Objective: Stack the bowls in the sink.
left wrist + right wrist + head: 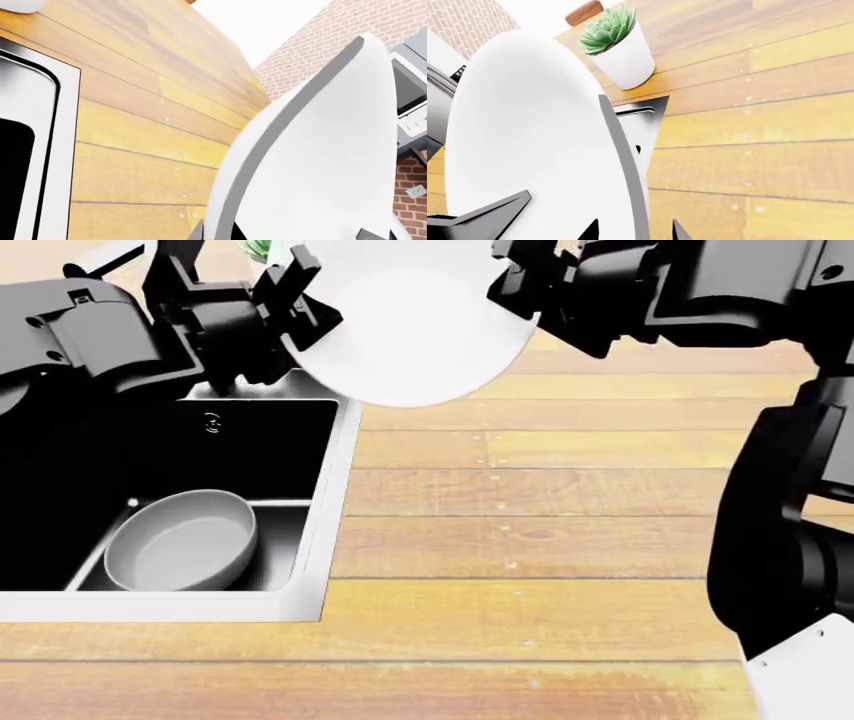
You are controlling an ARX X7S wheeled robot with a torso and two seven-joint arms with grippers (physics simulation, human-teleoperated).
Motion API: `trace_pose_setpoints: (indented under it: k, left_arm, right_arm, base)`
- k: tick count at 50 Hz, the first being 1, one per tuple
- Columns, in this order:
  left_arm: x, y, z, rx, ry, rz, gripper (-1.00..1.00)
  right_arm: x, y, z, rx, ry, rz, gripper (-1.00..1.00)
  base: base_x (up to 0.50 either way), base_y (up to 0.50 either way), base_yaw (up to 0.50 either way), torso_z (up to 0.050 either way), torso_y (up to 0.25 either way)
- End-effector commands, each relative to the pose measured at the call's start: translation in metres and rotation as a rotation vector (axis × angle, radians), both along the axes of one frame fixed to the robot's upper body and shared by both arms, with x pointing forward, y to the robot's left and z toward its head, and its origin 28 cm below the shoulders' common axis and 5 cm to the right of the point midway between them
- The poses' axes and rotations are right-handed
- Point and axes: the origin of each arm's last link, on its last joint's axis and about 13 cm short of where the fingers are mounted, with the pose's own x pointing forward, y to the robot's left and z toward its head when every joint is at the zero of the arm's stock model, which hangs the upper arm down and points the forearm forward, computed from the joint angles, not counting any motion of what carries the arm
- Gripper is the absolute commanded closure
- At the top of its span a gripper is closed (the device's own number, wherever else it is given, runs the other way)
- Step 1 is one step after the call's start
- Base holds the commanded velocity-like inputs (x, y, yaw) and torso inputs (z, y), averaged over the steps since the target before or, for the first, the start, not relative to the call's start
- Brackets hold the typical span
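So right now I've got both claws on the white bowl [407,325], one each side, held up in the air over the back corner of the sink [304,602]. Left claw [296,302] is pinched on the rim on its side, right claw [523,292] on the opposite edge. Both wrist views show the rim running between the fingers, so I'm reading both as clamped on it. Two-handed because the thing is tipped up nearly on edge, and I reckon one grip on a glossy rim would let it swing.

The grey bowl [183,540] sits mouth-up at the near end of the sink, well apart from the white one, so the stack isn't made yet. Grey one is already in the sink, which is why grey is the base.

Wooden table [561,540] is off to the right. The plant pot [625,55] stands near the sink's corner, close enough that I'd mind it.
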Motion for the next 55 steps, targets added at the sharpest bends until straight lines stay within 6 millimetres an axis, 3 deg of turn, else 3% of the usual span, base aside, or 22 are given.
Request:
trace_pose_setpoints:
  k: [1,30,44,55]
  left_arm:
    - [0.0,0.002,0.002,0.007,0.005,0.033,1.0]
    - [0.006,0.008,-0.007,0.064,0.041,0.166,1.0]
    - [-0.017,0.023,0.0,0.081,0.089,0.325,1.0]
    - [-0.032,0.025,0.006,0.121,0.259,0.499,1.0]
  right_arm:
    - [-0.003,0.001,0.0,0.007,-0.006,0.028,-1.0]
    - [-0.021,-0.005,0.009,-0.001,-0.057,0.032,-1.0]
    - [-0.021,-0.018,0.019,0.029,-0.081,-0.024,-1.0]
    - [-0.015,-0.024,0.024,0.071,-0.086,-0.067,-1.0]
  base:
    - [0.0,0.0,0.0,0.0,0.0]
    - [0.0,0.0,0.0,0.0,0.0]
    - [0.0,0.0,0.0,0.0,0.0]
    - [0.0,0.0,0.0,0.0,0.0]
